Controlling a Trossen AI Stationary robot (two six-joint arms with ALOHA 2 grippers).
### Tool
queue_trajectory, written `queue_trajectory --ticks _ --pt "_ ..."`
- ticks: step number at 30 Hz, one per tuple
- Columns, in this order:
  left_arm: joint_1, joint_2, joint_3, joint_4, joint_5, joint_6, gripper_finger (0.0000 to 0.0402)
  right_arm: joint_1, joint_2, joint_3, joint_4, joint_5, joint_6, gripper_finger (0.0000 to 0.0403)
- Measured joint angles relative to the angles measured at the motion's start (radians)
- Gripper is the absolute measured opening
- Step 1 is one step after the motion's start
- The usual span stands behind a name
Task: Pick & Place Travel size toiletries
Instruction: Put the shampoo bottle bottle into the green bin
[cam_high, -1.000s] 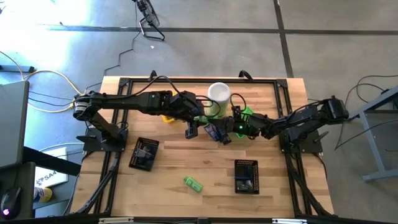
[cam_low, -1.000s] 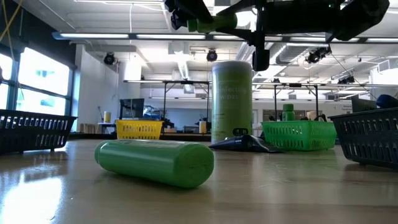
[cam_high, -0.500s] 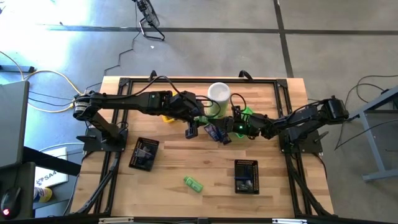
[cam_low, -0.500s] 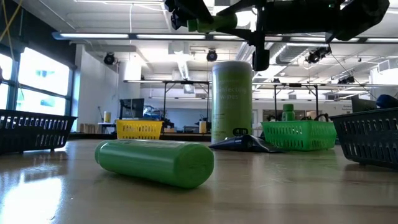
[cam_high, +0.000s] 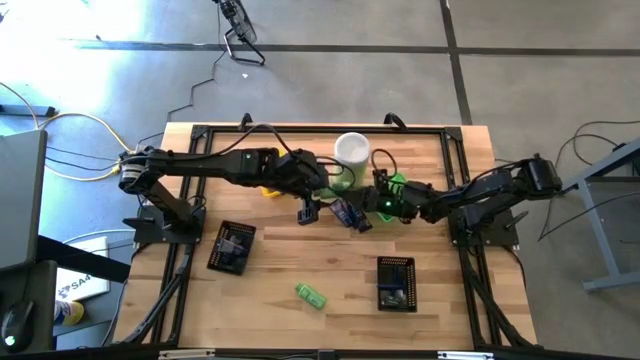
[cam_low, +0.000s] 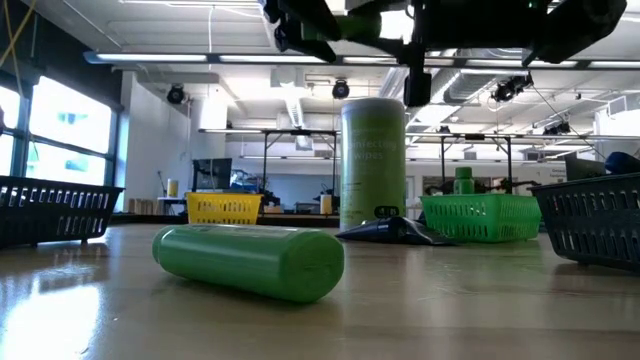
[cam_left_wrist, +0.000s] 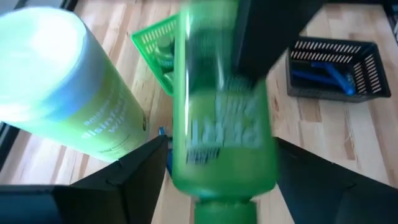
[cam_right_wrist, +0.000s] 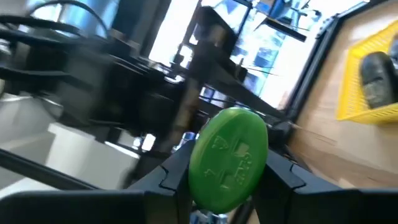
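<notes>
Two arms' reach, joined over mid-desk (cam_high: 290, 258), just below the pale-green canister (cam_high: 352, 152) in the high view. At the left hand (cam_left_wrist: 214, 177), a green bottle (cam_left_wrist: 217, 93) blurred between the dark fingers; let go. At the right hand (cam_right_wrist: 227, 183), fingers pinched on a green-capped bottle (cam_right_wrist: 229, 155). Close by, right of centre, a green tray (cam_high: 400, 183). Lower centre, a loose green bottle (cam_high: 310, 295) on its side, well apart from both hands, between two black trays (cam_high: 232, 247) (cam_high: 396, 283). Upper right of the right wrist view, a yellow tray (cam_right_wrist: 348, 106) with a dark grey oval piece (cam_right_wrist: 377, 78).
</notes>
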Motion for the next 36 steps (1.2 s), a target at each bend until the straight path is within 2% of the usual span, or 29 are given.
queue_trajectory --ticks 8,13,19,29,36 --pt "0.0 -0.001 0.111 -0.148 -0.001 0.0 0.0278 -0.001 -0.003 -0.001 -0.011 -0.004 -0.034 0.0114" --pt "0.0 -0.002 0.168 -0.252 -0.001 -0.003 0.0278 -0.001 -0.065 -0.001 -0.136 -0.005 -0.085 0.0114" --pt "0.0 -0.001 0.175 -0.329 -0.002 -0.004 0.0278 -0.001 -0.243 -0.002 -0.428 -0.005 -0.138 0.0114" --pt "0.0 -0.001 0.175 -0.337 -0.003 -0.004 0.0278 0.0 -0.619 -0.002 -1.017 0.0 -0.146 0.0115" --pt "0.0 -0.001 0.175 -0.337 -0.004 -0.004 0.0278 0.0 -0.72 -0.003 -1.362 0.001 -0.06 0.0113"
